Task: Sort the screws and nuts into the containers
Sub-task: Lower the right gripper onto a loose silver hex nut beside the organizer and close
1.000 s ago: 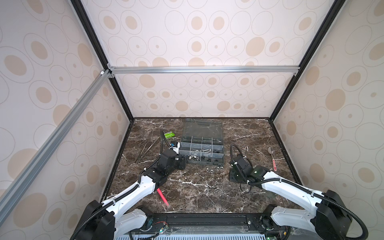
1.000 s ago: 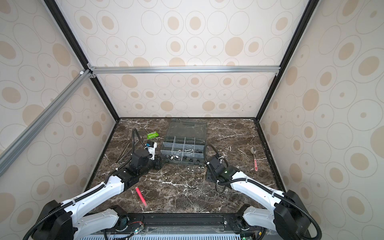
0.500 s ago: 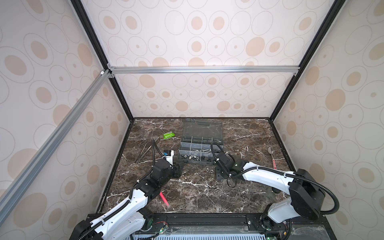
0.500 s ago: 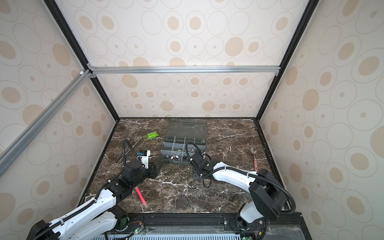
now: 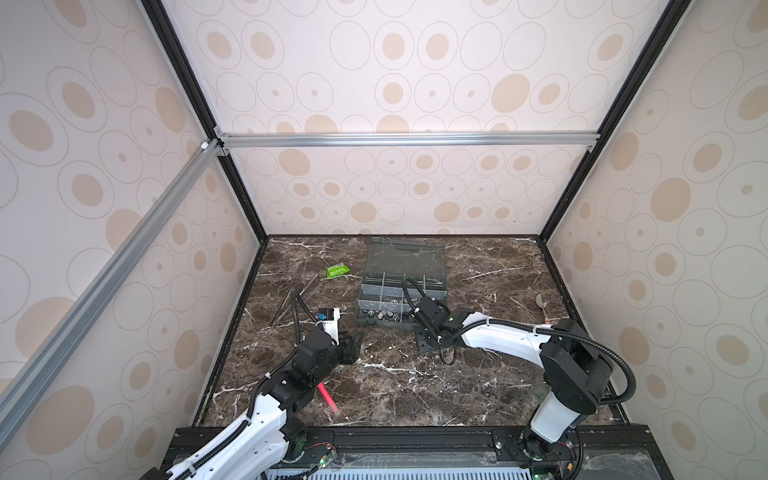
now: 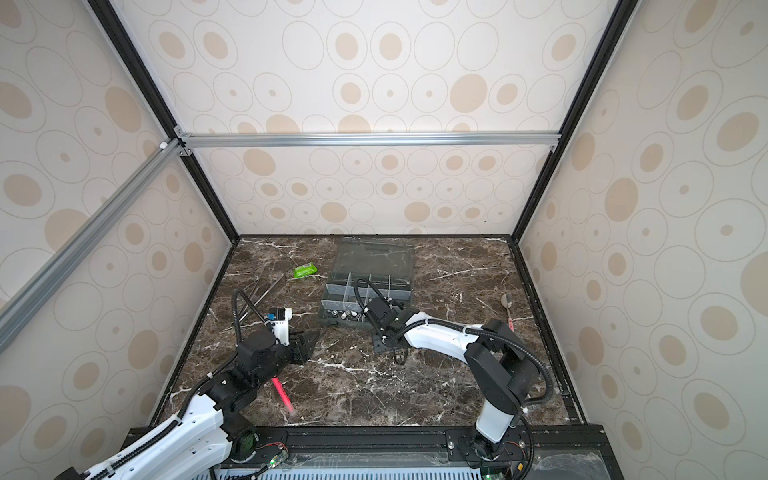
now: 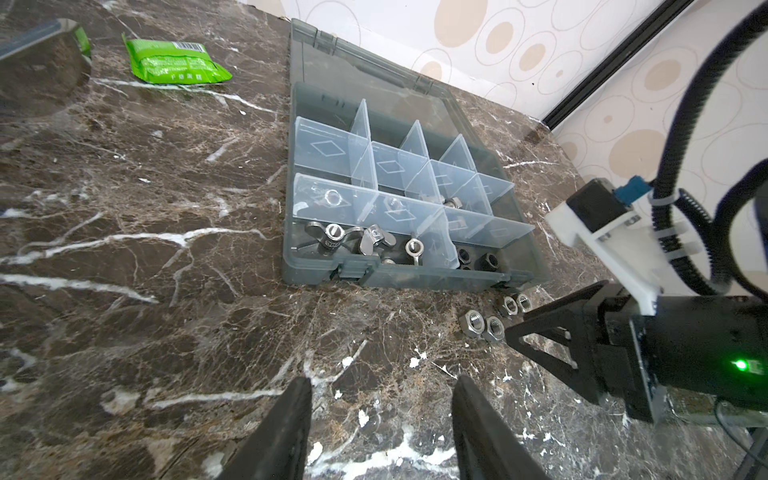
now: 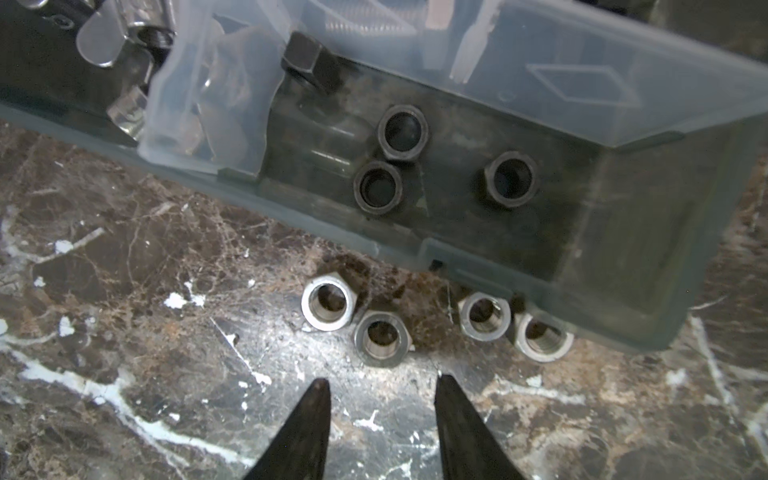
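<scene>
The containers are compartments with clear dividers in a dark grey organiser box (image 5: pixel 401 291) (image 6: pixel 368 291) (image 7: pixel 517 276) (image 8: pixel 623 266). Several silver hex nuts (image 8: pixel 328 305) (image 7: pixel 471 322) lie on the marble just outside its front wall. Black nuts (image 8: pixel 402 132) sit in one front compartment and silver wing nuts (image 7: pixel 328 241) in the one beside it. No screws show clearly. My right gripper (image 8: pixel 380 382) (image 7: pixel 515 326) (image 5: pixel 427 343) (image 6: pixel 384 343) is open and empty, tips just short of a silver nut. My left gripper (image 7: pixel 380 380) (image 5: pixel 353 347) (image 6: pixel 307 343) is open and empty over bare marble.
The box's clear lid (image 5: pixel 405 255) lies open toward the back wall. A green packet (image 5: pixel 337 271) and thin tweezers (image 5: pixel 286 299) lie at the back left. A pink pen (image 5: pixel 327 397) rests under the left arm. A spoon (image 5: pixel 540 301) lies at the right.
My right arm has swung left from the right side to the loose nuts in front of the box. My left gripper has drawn back from the box toward the front.
</scene>
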Controlling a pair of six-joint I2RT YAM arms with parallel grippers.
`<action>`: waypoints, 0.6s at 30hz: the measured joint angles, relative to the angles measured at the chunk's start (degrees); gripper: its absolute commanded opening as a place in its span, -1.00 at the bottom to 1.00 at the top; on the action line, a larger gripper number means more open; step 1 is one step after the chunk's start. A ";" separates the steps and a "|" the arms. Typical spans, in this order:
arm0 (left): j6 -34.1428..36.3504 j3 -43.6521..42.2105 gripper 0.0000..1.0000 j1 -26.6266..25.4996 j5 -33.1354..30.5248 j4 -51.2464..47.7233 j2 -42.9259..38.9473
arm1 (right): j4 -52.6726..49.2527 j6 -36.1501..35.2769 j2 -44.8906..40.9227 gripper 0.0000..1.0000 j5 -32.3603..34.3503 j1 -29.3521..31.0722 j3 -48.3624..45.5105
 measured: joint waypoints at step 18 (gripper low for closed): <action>-1.49 -1.07 0.10 0.00 -0.04 -0.28 -1.57 | -0.96 -6.21 4.20 -0.17 -0.35 0.00 2.43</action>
